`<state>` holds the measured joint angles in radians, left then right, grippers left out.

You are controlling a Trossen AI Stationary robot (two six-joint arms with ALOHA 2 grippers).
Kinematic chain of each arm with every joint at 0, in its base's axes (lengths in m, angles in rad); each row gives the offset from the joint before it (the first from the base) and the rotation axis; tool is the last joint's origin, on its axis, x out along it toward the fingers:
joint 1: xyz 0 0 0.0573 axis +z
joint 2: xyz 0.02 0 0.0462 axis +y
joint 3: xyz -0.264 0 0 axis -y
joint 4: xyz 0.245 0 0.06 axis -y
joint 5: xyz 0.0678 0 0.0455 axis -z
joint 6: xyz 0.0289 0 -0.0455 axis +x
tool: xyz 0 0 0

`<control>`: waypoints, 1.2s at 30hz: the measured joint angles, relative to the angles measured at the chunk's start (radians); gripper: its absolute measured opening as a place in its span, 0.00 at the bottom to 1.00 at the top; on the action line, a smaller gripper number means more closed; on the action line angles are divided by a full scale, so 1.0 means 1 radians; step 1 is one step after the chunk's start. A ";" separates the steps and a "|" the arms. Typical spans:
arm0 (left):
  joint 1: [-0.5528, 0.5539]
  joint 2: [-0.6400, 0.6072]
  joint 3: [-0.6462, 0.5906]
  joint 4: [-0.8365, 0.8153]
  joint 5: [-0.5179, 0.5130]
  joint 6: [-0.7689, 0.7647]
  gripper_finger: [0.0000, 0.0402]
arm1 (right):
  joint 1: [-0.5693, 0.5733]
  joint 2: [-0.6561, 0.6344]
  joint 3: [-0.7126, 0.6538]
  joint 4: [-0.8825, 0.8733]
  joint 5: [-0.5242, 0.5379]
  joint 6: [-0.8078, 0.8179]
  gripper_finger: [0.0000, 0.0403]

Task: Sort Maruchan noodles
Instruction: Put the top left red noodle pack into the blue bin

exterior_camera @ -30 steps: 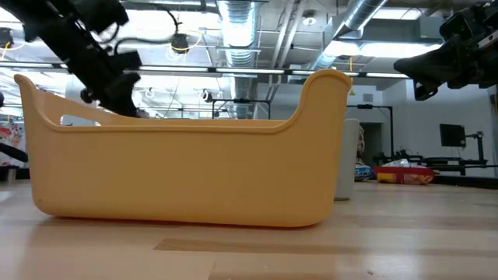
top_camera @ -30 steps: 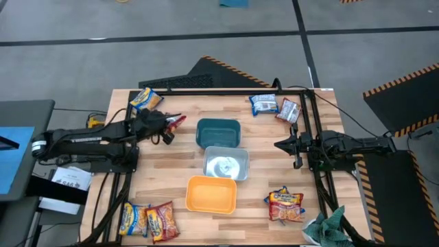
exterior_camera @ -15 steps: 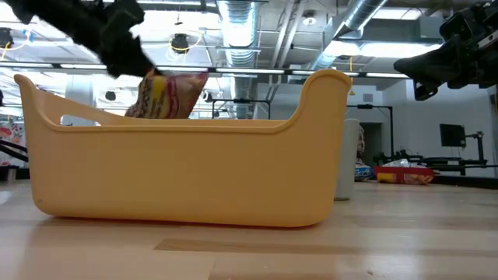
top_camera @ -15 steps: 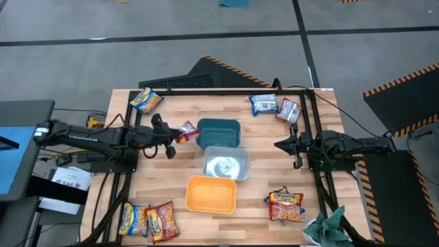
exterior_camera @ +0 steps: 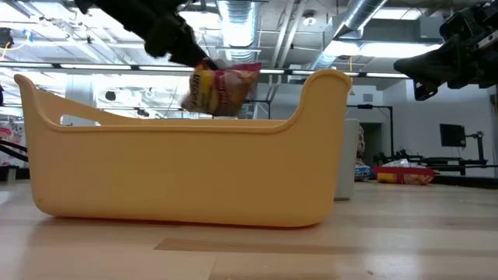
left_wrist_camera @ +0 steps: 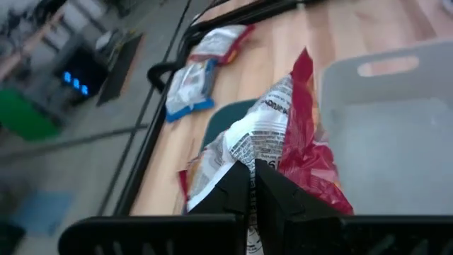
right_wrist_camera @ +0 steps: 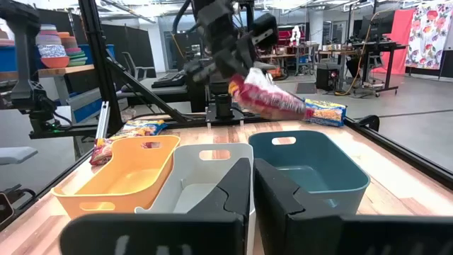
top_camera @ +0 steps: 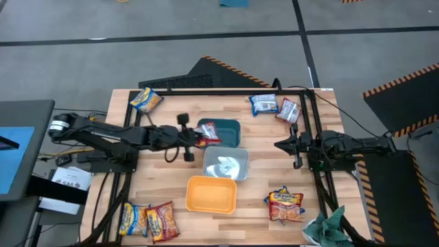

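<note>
A lab or workshop hall: exposed ceiling ducts (exterior_camera: pixel 233 15), hazard-striped grey floor (top_camera: pixel 398 86), monitors and desks beyond the wooden worktop (top_camera: pixel 171 185).

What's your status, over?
Left gripper shut on red packet, above teal tub. Right gripper idle at table's right side. Nothing blocking the tubs.

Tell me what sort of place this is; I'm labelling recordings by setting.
Probably a robotics lab or workshop in an industrial hall: exposed silver ceiling ducts, hazard-striped black floor mats around the wooden work table, and benches with equipment behind it.
</note>
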<state>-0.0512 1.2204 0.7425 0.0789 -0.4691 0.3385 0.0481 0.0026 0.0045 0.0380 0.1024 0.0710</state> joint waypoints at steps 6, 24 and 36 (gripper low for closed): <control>0.045 0.110 0.000 0.061 0.046 0.118 0.00 | 0.000 0.000 0.000 0.000 0.000 0.000 0.11; 0.149 0.223 0.000 0.074 0.040 0.146 0.06 | 0.000 0.000 0.000 0.000 0.000 0.000 0.11; 0.155 0.219 0.000 0.108 0.017 0.096 0.38 | 0.000 0.000 0.000 0.000 0.000 0.000 0.11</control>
<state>0.1041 1.4395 0.7425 0.1867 -0.4517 0.4341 0.0479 0.0028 0.0044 0.0380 0.1024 0.0708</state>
